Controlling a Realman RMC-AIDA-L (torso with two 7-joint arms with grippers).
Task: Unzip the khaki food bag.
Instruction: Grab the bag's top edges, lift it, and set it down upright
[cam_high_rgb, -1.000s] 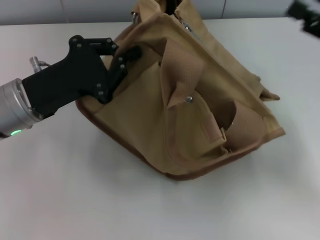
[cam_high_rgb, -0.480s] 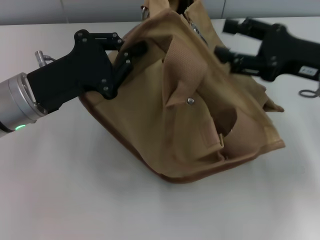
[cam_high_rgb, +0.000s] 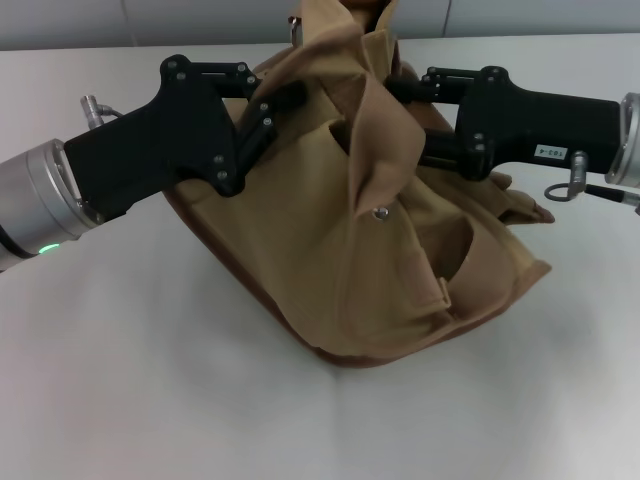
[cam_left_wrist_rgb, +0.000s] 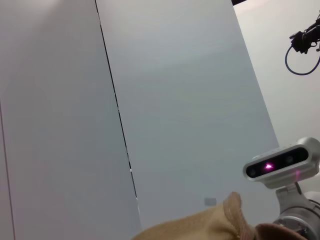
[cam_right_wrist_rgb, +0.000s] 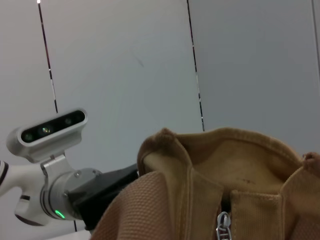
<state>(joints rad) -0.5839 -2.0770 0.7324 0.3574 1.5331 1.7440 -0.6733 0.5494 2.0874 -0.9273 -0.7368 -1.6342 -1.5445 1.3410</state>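
The khaki food bag (cam_high_rgb: 330, 250) stands tilted in the middle of the white table (cam_high_rgb: 150, 380), its front pocket flap with the metal snap (cam_high_rgb: 378, 212) facing me. My left gripper (cam_high_rgb: 277, 110) is shut on the bag's upper left edge and holds it up. My right gripper (cam_high_rgb: 410, 118) is open, its fingers straddling the bag's top on the right side. The right wrist view shows the bag's top opening (cam_right_wrist_rgb: 225, 160) and a metal zipper pull (cam_right_wrist_rgb: 222, 222) close by. The left wrist view shows only a bit of tan fabric (cam_left_wrist_rgb: 210, 227).
A grey panelled wall (cam_high_rgb: 200, 20) runs behind the table's far edge. A loose cable loop (cam_high_rgb: 575, 188) hangs under my right wrist. The right arm's wrist camera (cam_left_wrist_rgb: 282, 165) shows in the left wrist view, and the left arm (cam_right_wrist_rgb: 75, 195) shows in the right wrist view.
My right gripper has come in from the far right to the bag's top. My left gripper has lifted the bag's left edge slightly up and to the right, bunching the top.
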